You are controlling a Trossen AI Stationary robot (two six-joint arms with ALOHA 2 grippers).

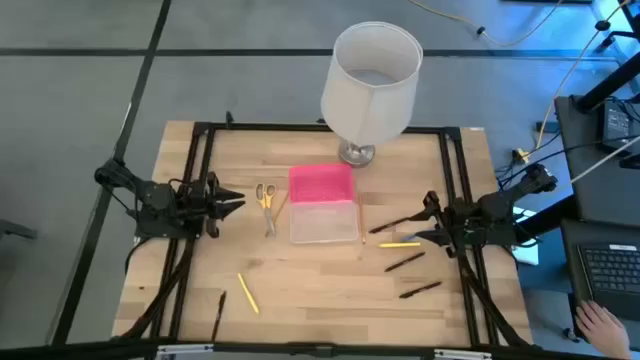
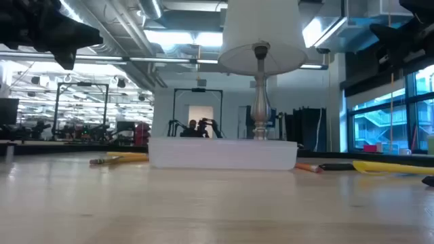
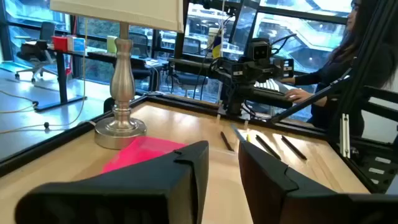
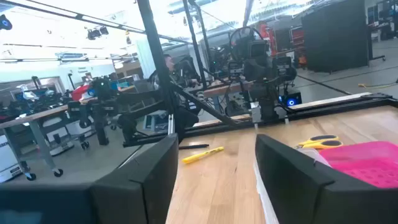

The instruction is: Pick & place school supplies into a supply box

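The supply box lies open mid-table: its pink lid (image 1: 321, 183) on the far side, its clear base (image 1: 323, 222) on the near side. Yellow-handled scissors (image 1: 266, 197) lie flat just left of it. A yellow marker (image 1: 247, 293) and a dark pen (image 1: 217, 315) lie near the near-left corner. A yellow marker (image 1: 399, 244) and three dark pens (image 1: 404, 262) lie right of the box. My left gripper (image 1: 238, 202) hovers open left of the scissors. My right gripper (image 1: 420, 227) hovers open above the pens on the right. In the wrist views, both grippers (image 3: 224, 168) (image 4: 217, 168) are empty.
A white-shaded lamp (image 1: 368, 85) stands on its metal base (image 1: 356, 154) just beyond the box's far side. A black frame (image 1: 300, 128) runs around the table edges. A person's hand (image 1: 600, 322) rests by a laptop off the table's right. Bare wood shows near the near edge.
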